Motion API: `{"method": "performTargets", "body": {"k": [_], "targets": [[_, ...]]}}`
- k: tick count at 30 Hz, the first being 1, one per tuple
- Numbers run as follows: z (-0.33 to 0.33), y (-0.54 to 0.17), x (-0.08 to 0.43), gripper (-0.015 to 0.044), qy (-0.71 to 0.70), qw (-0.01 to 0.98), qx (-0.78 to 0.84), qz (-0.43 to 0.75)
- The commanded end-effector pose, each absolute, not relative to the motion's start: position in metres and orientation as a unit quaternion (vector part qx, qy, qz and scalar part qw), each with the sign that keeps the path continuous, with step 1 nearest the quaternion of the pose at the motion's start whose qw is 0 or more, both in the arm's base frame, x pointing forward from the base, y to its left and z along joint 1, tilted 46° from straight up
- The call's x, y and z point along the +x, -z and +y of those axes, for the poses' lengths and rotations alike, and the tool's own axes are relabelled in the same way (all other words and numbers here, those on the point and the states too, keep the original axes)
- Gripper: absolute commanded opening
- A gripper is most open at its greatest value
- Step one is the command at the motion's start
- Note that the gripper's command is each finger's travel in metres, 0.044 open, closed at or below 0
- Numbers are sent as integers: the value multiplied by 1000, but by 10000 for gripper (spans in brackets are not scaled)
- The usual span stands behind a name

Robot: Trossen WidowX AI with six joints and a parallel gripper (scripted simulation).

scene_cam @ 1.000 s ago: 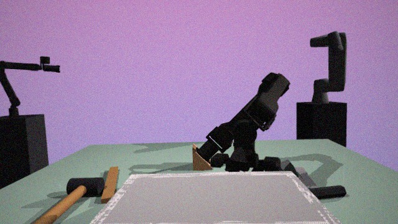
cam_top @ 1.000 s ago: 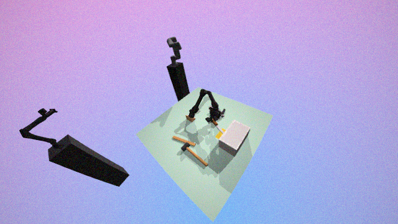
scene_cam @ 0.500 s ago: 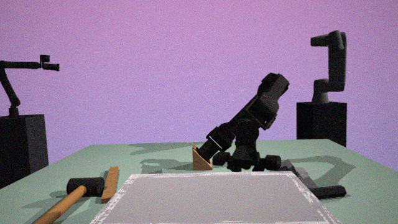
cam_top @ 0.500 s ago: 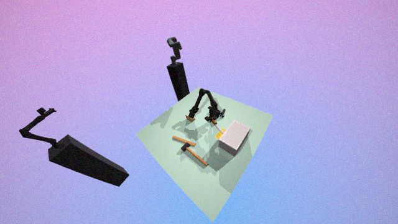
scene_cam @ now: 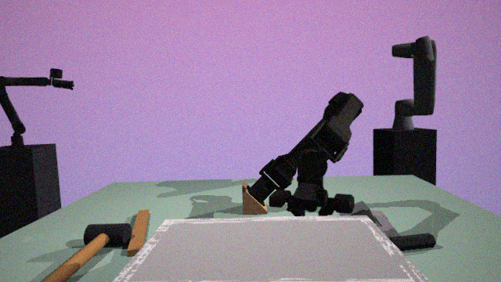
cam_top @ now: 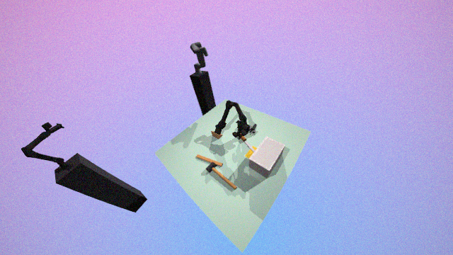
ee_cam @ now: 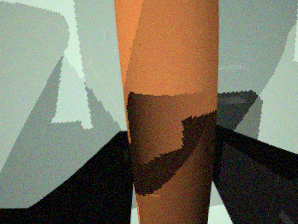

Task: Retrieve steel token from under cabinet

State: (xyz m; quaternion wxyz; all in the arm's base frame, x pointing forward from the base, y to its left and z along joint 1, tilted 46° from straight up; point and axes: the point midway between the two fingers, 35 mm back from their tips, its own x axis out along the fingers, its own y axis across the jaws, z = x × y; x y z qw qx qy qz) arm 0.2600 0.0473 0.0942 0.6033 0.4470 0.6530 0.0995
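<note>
My gripper [cam_top: 240,135] [ee_cam: 165,136] is shut on the orange handle [cam_top: 243,138] [ee_cam: 172,65] of a tool. Its thin pale shaft [cam_top: 249,144] runs over the yellow marked area [cam_top: 248,154] to the front edge of the cabinet [cam_top: 267,154] [scene_cam: 266,251]; its far end is hidden. In the exterior view the fingertips are hidden behind the cabinet. The steel token is not visible in any view, and the vent slots are not seen.
A mallet [cam_top: 224,178] [scene_cam: 107,234] and a wooden stick [cam_top: 209,160] [scene_cam: 138,233] lie beside each other. A black-handled object [scene_cam: 415,241] lies on the gripper's other side. An orange wedge [cam_top: 216,134] [scene_cam: 252,205] is at the arm's base. Two other arms stand on pedestals off the table.
</note>
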Motion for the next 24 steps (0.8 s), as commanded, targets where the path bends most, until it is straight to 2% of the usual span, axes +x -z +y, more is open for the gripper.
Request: {"method": "performTargets", "body": {"k": [1, 24], "targets": [[48, -95, 258, 0, -100, 603, 447, 653], [55, -102, 240, 0, -100, 602, 447, 654]]}}
